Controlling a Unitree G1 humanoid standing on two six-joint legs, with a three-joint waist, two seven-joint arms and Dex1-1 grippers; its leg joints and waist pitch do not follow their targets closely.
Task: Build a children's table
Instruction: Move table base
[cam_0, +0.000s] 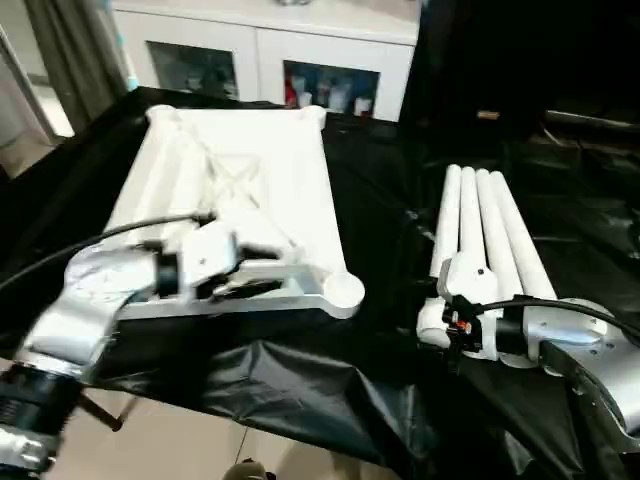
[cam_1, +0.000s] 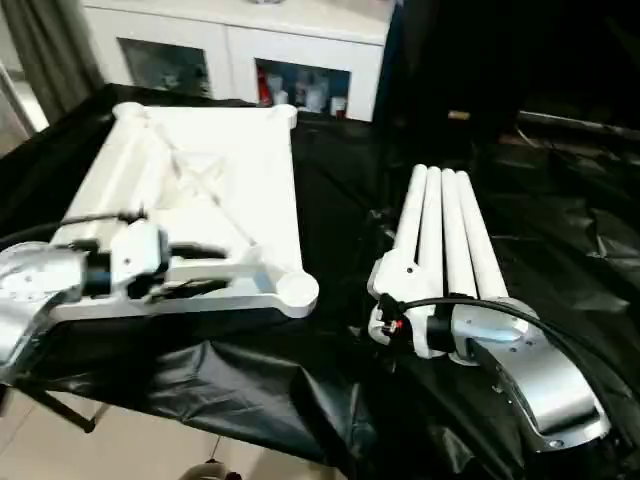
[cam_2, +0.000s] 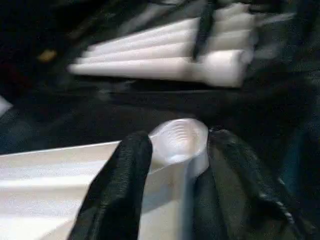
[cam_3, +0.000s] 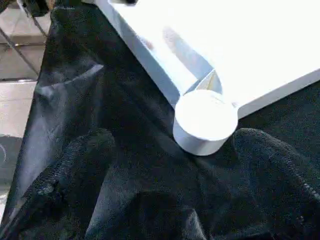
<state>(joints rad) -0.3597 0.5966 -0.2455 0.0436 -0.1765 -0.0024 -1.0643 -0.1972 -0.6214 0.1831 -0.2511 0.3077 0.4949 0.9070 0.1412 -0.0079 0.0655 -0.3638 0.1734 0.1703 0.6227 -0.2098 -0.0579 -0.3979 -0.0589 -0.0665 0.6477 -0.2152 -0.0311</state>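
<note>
Lying upside down on a black-draped table (cam_0: 300, 400), one white tabletop (cam_0: 240, 190) shows its ribbed underside and round corner sockets, three of which can be counted. To its right, well apart, four white tubular legs (cam_0: 480, 230) lie side by side, touching, pointing away from the robot. Two silver arms reach in. The left gripper (cam_2: 170, 165) sits at the tabletop's near edge, its two black fingers (cam_2: 122, 185) partly spread short of the near right corner socket (cam_2: 180, 140); whether they touch the tabletop cannot be told. The right gripper (cam_3: 170, 165) rests beside the near ends of the legs, fingers spread wide and holding nothing. Behind the table stands one white glass-door cabinet (cam_0: 270, 60).
</note>
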